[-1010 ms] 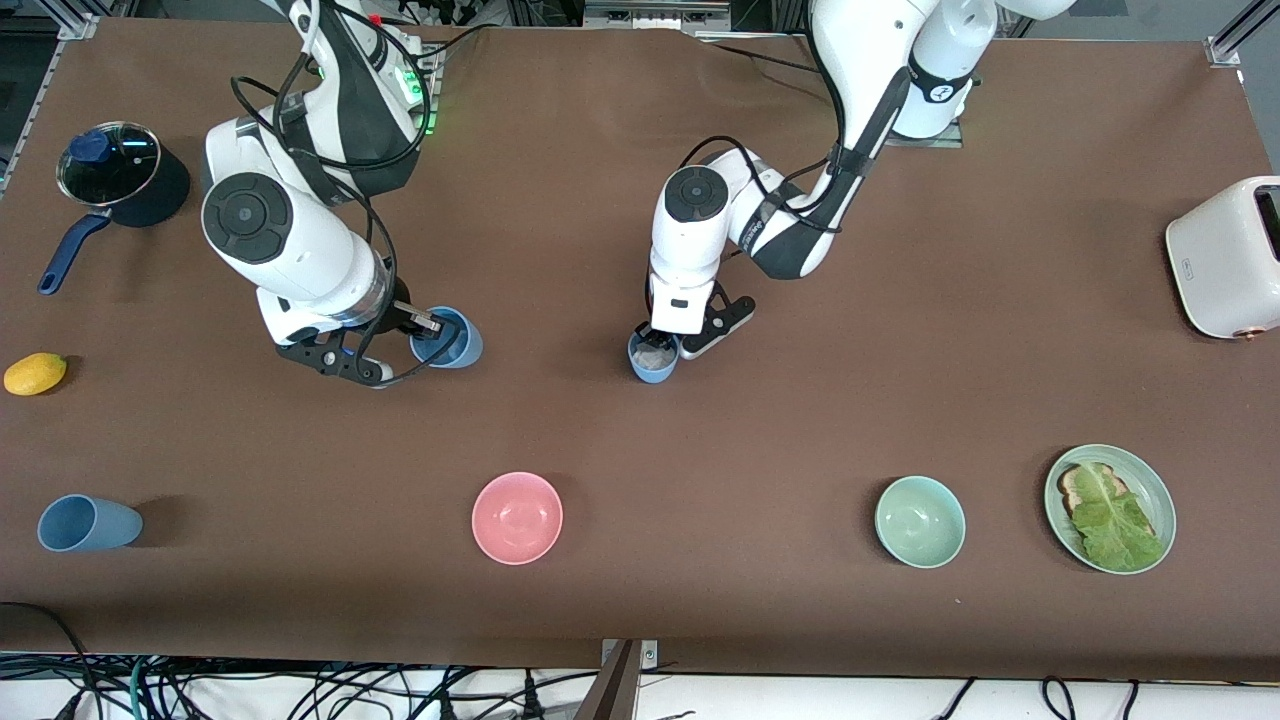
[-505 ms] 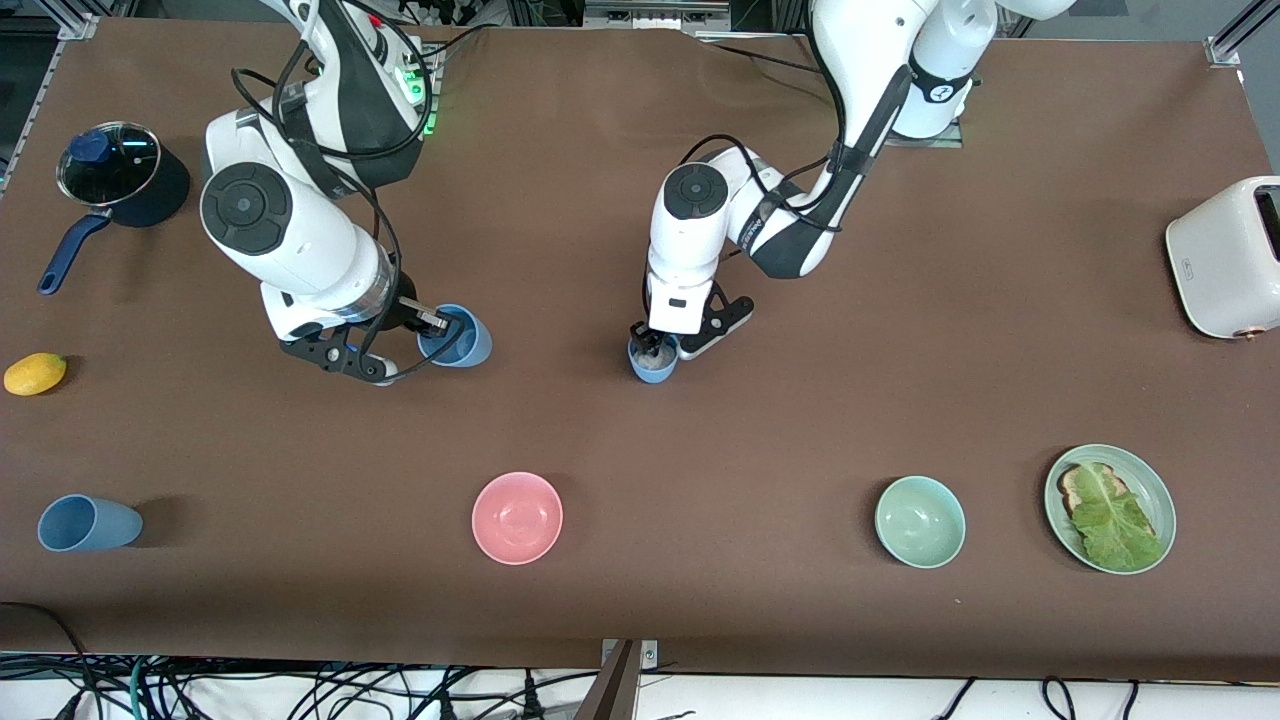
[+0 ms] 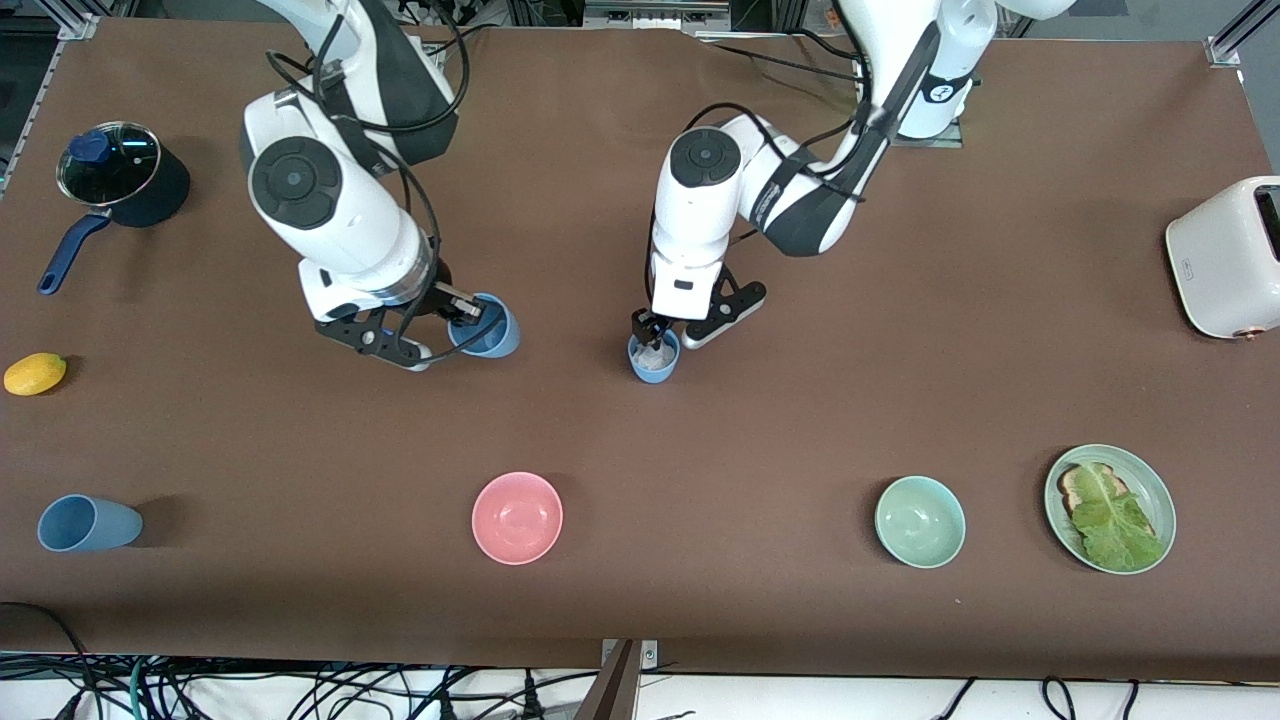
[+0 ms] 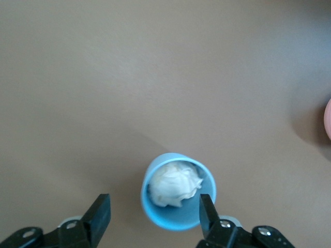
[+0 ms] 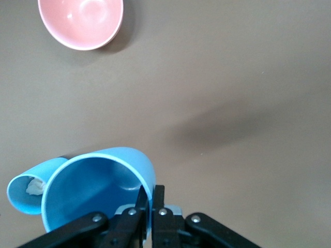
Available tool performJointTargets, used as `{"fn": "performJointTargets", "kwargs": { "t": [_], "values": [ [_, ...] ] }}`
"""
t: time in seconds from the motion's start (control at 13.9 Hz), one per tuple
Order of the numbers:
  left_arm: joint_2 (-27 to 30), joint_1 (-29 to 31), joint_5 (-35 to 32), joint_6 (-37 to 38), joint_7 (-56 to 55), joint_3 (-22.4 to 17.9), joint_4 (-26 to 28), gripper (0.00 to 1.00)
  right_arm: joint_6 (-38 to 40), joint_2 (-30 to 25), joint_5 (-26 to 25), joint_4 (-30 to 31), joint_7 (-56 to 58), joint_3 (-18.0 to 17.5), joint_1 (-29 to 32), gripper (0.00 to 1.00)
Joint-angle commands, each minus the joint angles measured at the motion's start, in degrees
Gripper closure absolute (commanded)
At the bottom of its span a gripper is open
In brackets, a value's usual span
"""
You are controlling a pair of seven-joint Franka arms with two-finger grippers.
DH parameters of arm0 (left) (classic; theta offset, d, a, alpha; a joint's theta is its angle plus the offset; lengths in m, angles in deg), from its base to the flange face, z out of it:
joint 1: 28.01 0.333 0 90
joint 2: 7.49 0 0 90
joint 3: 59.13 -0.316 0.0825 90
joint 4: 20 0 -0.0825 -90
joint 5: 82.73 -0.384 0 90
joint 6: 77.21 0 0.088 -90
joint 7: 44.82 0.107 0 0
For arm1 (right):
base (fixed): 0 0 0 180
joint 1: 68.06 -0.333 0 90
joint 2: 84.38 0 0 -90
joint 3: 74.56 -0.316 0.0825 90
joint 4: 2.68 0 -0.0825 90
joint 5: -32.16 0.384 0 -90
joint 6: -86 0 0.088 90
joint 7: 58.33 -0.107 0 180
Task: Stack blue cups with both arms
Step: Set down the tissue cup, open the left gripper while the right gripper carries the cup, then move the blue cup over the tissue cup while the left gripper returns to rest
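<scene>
The right gripper (image 3: 462, 318) has its jaws shut tight on the rim of 1 blue cup (image 3: 487, 327) and holds it tilted above the table (image 3: 900, 330). The left gripper (image 3: 652, 328) is over a second blue cup (image 3: 654, 358), which stands upright near the middle of the table with a white crumpled lump (image 4: 176, 184) inside; its jaws are wide apart, both fingers above the rim, not squeezing it. A third blue cup (image 3: 85, 523) lies at the right arm's end, nearer the front camera.

Three light-blue cups: one upright mid-tabletop (image 3: 654, 360) holding white wadding, one tilted in the air (image 3: 487, 328), one lying sideways (image 3: 85, 523) near the front edge.
</scene>
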Motion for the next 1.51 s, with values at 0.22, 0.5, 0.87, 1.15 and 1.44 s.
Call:
{"fn": "performJointTargets", "kwargs": {
  "t": [0.22, 0.5, 0.87, 1.15, 1.44],
  "values": [
    [12.8, 7.4, 0.0, 16.5, 19.7, -0.6, 0.8, 0.12, 1.1, 5.3, 0.0, -8.2, -7.2, 0.4, -5.0, 1.00],
    [15.9, 13.2, 1.1, 27.9, 37.5, -3.3, -5.5, 0.05, 0.7, 7.4, 0.0, -10.9, -10.5, 0.4, -8.0, 1.00],
    [15.9, 24.7, 4.5, 37.2, 57.4, -4.3, -12.6, 0.01, 0.6, 13.3, -3.5, -17.8, -17.3, 0.5, -13.6, 1.00],
    [18.5, 30.7, 4.0, 38.1, 69.2, -4.4, -13.0, 0.00, -1.1, 15.6, -6.2, -19.2, -22.4, 0.6, -17.5, 1.00],
    [19.7, 34.0, 3.7, 38.3, 76.2, -4.7, -13.0, 0.00, -2.8, 17.6, -6.8, -19.2, -24.4, 0.6, -19.4, 1.00]
  ]
}}
